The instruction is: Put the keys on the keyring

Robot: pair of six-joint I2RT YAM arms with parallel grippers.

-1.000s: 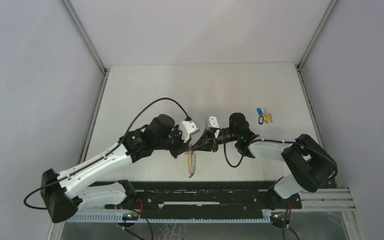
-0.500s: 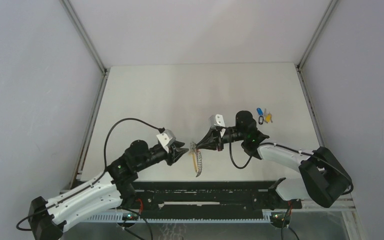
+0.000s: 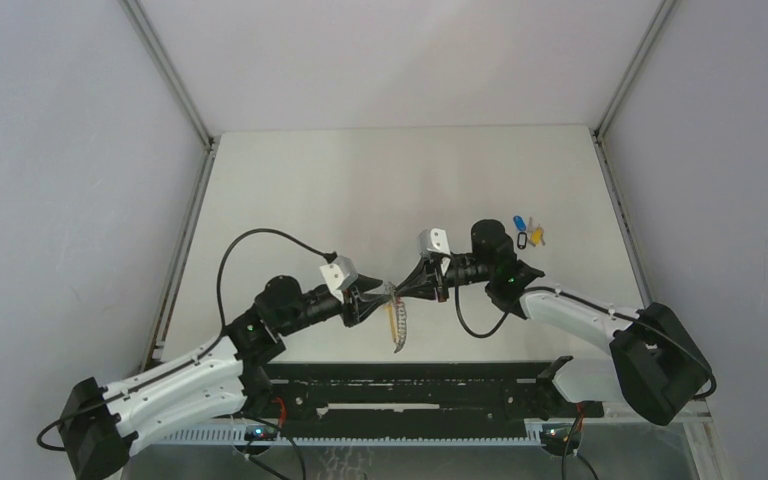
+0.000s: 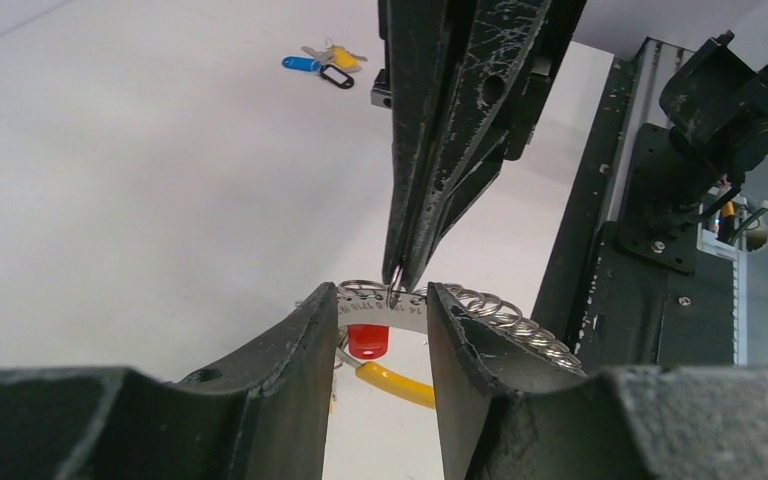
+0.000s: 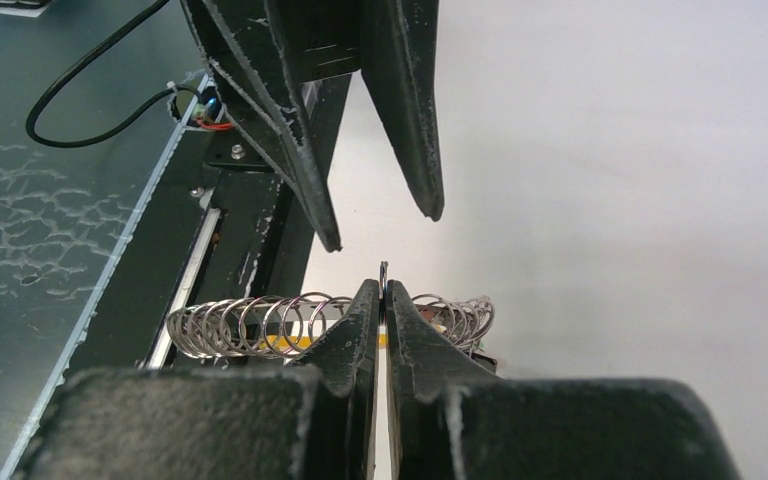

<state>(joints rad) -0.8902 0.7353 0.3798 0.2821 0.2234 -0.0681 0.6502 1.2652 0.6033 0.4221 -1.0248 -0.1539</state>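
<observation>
The white table [image 3: 360, 190] stretches wide behind both arms. The small metal keys [image 3: 528, 235], with blue, yellow and black-rimmed heads, lie near its right edge, well apart from the grippers. Near the front edge the arms meet tip to tip. The right gripper [image 5: 384, 290] is pinched tight on one loop of the grey coiled keyring [image 5: 250, 325], which dangles below it. The left gripper [image 4: 382, 295] faces it, fingers spread either side of the keyring without clamping it.

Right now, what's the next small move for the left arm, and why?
Probably close the left gripper on the keyring: its open jaws flank it right beside the single ring that the shut right gripper pinches.
</observation>
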